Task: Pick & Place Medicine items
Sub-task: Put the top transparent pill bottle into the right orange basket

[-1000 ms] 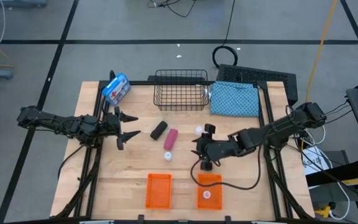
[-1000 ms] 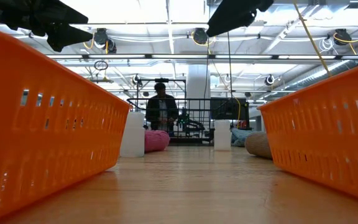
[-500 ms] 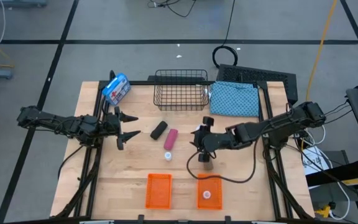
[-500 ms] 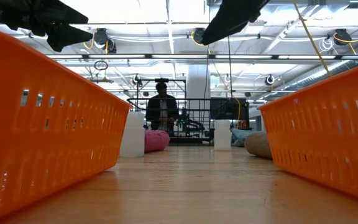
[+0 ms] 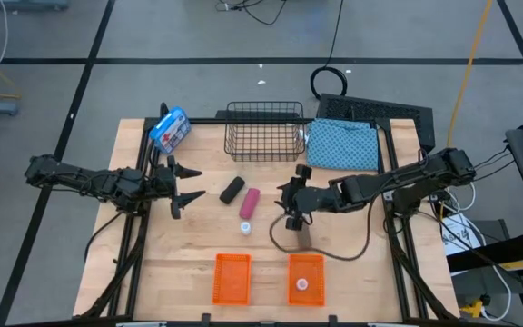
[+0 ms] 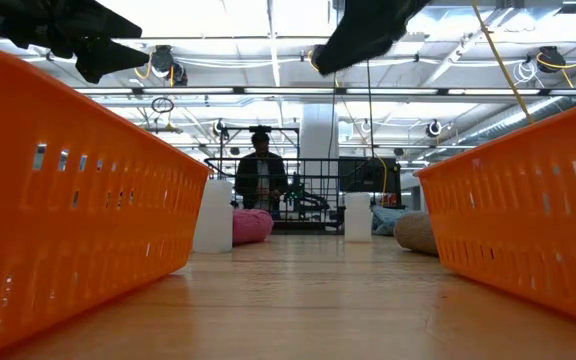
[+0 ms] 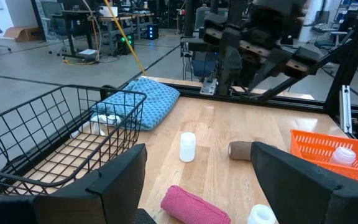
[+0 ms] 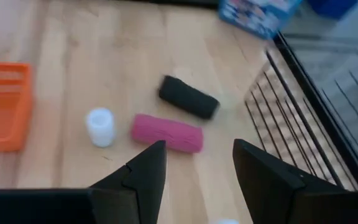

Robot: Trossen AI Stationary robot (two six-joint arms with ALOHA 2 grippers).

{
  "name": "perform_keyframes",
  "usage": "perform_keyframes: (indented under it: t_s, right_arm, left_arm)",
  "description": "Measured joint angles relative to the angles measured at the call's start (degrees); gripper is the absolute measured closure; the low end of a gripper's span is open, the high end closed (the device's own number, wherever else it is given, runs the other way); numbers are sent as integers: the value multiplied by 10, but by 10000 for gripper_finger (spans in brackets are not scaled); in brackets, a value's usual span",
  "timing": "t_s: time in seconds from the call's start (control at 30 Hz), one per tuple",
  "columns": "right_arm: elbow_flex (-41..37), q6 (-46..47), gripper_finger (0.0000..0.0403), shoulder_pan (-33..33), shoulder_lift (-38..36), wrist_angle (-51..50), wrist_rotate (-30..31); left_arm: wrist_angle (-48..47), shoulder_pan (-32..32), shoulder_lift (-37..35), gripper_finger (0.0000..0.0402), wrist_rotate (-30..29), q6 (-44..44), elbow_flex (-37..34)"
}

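My right gripper hangs open over the table's middle, above a white bottle that stands upright on its base. Just nearer lies the brown piece on its side. To the left lie the black piece and the pink piece, with a second white bottle standing near them. A third white bottle sits in the right orange basket. My left gripper waits open at the table's left, pointing right toward the black piece.
A second orange basket sits at the near edge beside the first. A wire basket, a blue patterned cloth and a blue-and-white package line the far edge. A person stands beyond the table.
My right gripper has moved from above the brown piece toward the far edge and slightly left, ending over the white bottle in the middle. It has stayed open. No object has moved.
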Motion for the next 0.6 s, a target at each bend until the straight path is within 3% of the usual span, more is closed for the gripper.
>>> perform_keyframes:
  t_s: [0.2, 0.37, 0.6]
  right_arm:
    - [0, 55, 171, -53, 0, -82, -1]
    - [-41, 58, 115, -97, 0, -71, -4]
    - [-135, 78, 85, -147, 0, 38, -113]
  left_arm:
    - [0, 0, 0, 103, 0, 0, 0]
    - [0, 0, 0, 103, 0, 0, 0]
    - [0, 0, 0, 103, 0, 0, 0]
